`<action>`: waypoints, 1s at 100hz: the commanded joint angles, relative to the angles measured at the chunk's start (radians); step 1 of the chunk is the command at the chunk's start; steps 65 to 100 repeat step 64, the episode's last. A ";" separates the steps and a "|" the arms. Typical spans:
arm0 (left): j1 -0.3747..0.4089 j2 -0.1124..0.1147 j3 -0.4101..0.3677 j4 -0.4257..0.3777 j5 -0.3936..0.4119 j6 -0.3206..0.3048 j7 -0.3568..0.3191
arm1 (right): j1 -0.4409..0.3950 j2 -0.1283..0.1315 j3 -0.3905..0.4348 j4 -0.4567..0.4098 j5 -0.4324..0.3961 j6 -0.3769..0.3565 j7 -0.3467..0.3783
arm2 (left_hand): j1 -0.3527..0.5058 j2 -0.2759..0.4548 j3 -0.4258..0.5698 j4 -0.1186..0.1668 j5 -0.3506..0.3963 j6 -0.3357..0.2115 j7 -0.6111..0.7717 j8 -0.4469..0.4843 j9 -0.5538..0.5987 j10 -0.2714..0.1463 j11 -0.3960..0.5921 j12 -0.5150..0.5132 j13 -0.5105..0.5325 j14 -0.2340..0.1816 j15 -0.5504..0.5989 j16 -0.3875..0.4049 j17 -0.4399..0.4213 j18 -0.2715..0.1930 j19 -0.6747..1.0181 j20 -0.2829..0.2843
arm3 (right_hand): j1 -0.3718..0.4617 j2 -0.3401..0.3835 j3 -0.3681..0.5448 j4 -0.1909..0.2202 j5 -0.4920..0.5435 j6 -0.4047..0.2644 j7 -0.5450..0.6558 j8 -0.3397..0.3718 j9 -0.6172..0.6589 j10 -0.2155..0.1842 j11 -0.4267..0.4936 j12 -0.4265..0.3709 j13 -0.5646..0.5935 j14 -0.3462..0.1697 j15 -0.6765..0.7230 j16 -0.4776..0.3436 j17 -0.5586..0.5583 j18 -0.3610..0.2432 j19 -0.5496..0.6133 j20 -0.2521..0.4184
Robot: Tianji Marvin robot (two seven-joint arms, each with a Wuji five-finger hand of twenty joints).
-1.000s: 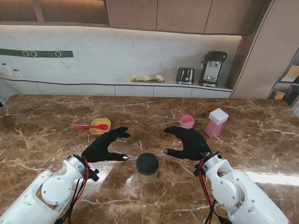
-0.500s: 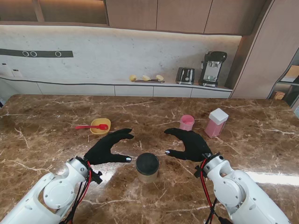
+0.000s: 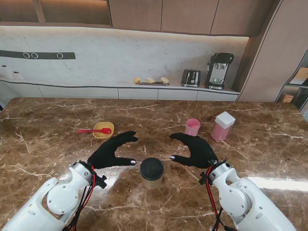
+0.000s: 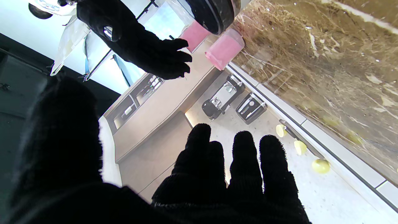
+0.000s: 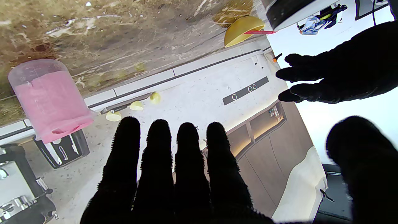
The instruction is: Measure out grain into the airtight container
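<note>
Left hand: the left hand hovers just beside the airtight container, on that jar's left, black-gloved, fingers spread and curved, holding nothing; its thumb tip points at the jar without touching it.
Right hand: the right hand hovers on the jar's right, a little farther from me than the jar, fingers apart and bent inward, nothing in its grasp.
Left wrist view: the left hand's fingers stand apart, and the right hand shows across from them, open.
Right wrist view: four straight fingers side by side, with the left hand opposite, also open.
Airtight container: a short clear jar with a black round lid on it, standing upright on the brown marble surface, between the two hands.
Measuring cup: a pink measuring cup stands upright beyond the jar, to its right, past the right hand.
Grain box: a pink grain box with a white lid stands right of the measuring cup, well apart from the jar.
Bowl: a yellow bowl lies beyond the jar to its left, with a red spoon resting across it, the handle pointing away from the jar.
</note>
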 commanded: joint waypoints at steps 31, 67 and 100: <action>-0.010 -0.002 0.008 0.007 -0.003 0.001 -0.009 | -0.023 -0.005 0.010 0.000 -0.012 0.003 -0.006 | 0.003 0.029 -0.033 0.036 -0.020 -0.163 -0.291 -0.016 0.026 -0.015 0.003 -0.007 0.025 -0.001 -0.006 0.004 0.003 -0.007 0.029 0.011 | 0.016 0.028 -0.027 0.029 -0.018 -0.016 0.017 -0.012 0.022 0.000 0.002 0.003 0.026 -0.022 -0.005 -0.014 -0.004 -0.025 0.001 -0.020; -0.010 -0.002 0.012 0.011 -0.002 -0.003 -0.008 | -0.027 -0.004 0.013 -0.008 -0.022 -0.002 -0.007 | 0.006 0.028 -0.035 0.037 -0.012 -0.163 -0.285 -0.016 0.033 -0.017 0.003 -0.007 0.025 -0.001 -0.007 0.002 0.002 -0.002 0.029 0.012 | 0.023 0.028 -0.032 0.028 -0.022 -0.017 0.020 -0.011 0.021 -0.001 -0.004 0.011 0.026 -0.019 -0.007 -0.011 -0.004 -0.022 0.002 -0.018; -0.010 -0.002 0.012 0.011 -0.002 -0.003 -0.008 | -0.027 -0.004 0.013 -0.008 -0.022 -0.002 -0.007 | 0.006 0.028 -0.035 0.037 -0.012 -0.163 -0.285 -0.016 0.033 -0.017 0.003 -0.007 0.025 -0.001 -0.007 0.002 0.002 -0.002 0.029 0.012 | 0.023 0.028 -0.032 0.028 -0.022 -0.017 0.020 -0.011 0.021 -0.001 -0.004 0.011 0.026 -0.019 -0.007 -0.011 -0.004 -0.022 0.002 -0.018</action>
